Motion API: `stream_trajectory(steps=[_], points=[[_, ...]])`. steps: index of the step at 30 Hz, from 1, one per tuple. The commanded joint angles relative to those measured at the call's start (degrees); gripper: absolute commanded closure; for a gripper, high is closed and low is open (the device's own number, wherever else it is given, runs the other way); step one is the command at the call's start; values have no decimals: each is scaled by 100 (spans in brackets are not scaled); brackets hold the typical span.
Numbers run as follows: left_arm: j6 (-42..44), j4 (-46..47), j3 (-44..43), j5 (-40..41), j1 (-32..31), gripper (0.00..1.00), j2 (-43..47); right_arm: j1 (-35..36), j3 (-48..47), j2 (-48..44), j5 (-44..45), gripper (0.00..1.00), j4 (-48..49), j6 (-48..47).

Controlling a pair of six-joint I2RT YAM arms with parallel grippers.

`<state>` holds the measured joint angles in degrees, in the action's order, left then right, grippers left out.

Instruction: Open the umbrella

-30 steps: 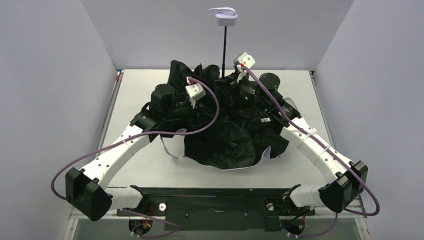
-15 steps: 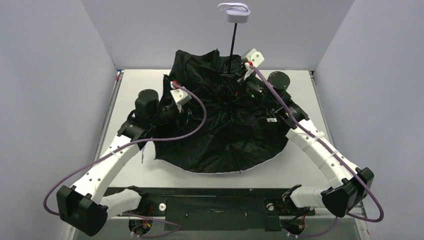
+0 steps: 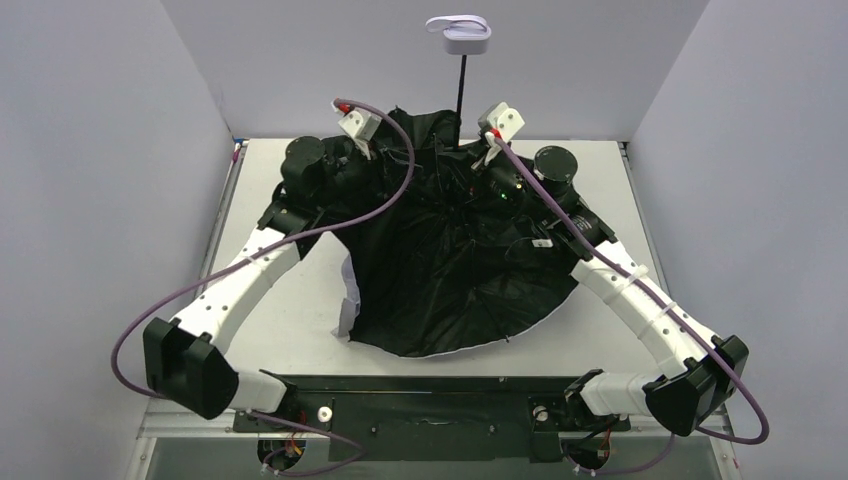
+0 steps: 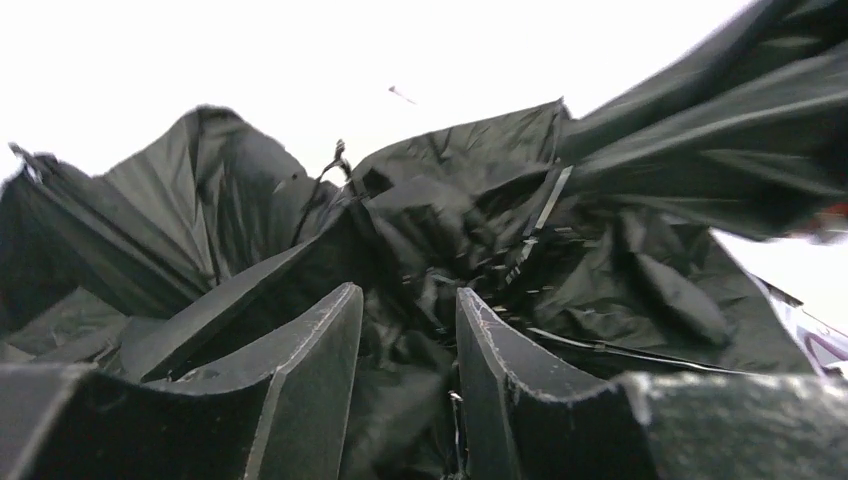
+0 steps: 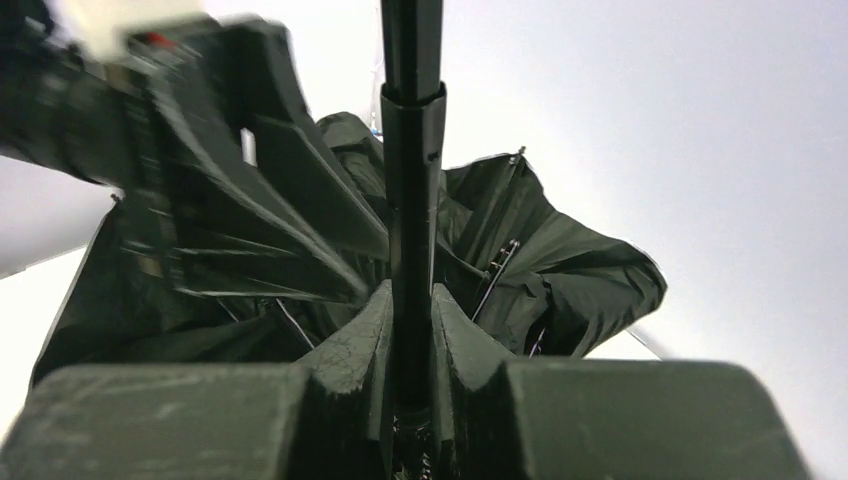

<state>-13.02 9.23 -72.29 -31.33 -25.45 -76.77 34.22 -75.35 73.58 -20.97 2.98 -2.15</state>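
The umbrella lies upside down on the table, its black lining [image 3: 460,280] facing up and half spread. A strip of pale lavender outside [image 3: 347,300] shows at its left edge. The thin black shaft [image 3: 461,95] stands up to the lavender handle with loop strap [image 3: 460,35]. My right gripper [image 3: 480,165] is shut on the shaft [image 5: 412,180] near the hub, fingers [image 5: 455,340] pressed on both sides. My left gripper [image 3: 385,165] is at the canopy's back left, with bunched black fabric [image 4: 400,370] beyond its narrowly parted fingers [image 4: 320,350].
The white table [image 3: 290,330] is boxed in by grey walls on the left, back and right. The left arm's cable [image 3: 300,240] loops over the canopy's left side. The left wrist [image 5: 200,130] shows close beside the shaft in the right wrist view.
My left gripper has moved back and up toward the shaft. The left edge has folded in, showing lavender. The handle has shifted slightly left.
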Motion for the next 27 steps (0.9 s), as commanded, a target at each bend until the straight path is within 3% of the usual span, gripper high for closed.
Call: stream_trajectory(steps=[1, 5, 8, 10, 12, 17, 22, 27], points=[[-186, -233, -14, 724, 248, 64, -345, 42, -158, -334, 19, 100, 669, -10], [316, -430, -102, 998, 876, 64, -531, 33, -198, -363, 54, 100, 642, 57], [805, -386, -336, 1034, 1188, 57, -573, 34, -184, -343, 127, 100, 646, 135], [1178, -315, -520, 683, 1279, 47, -482, 38, -197, -304, 205, 100, 681, 201], [1434, 135, -505, -229, 1288, 38, -265, 40, -218, -253, 280, 100, 730, 430], [1561, 493, -293, -920, 765, 30, 178, 35, -259, -134, 516, 100, 835, 995], [1706, 434, -196, -819, -35, 30, 133, 53, -286, -86, 469, 100, 911, 1358], [1462, 694, -366, -675, -398, 34, -183, 88, -222, -155, 385, 100, 938, 1574]])
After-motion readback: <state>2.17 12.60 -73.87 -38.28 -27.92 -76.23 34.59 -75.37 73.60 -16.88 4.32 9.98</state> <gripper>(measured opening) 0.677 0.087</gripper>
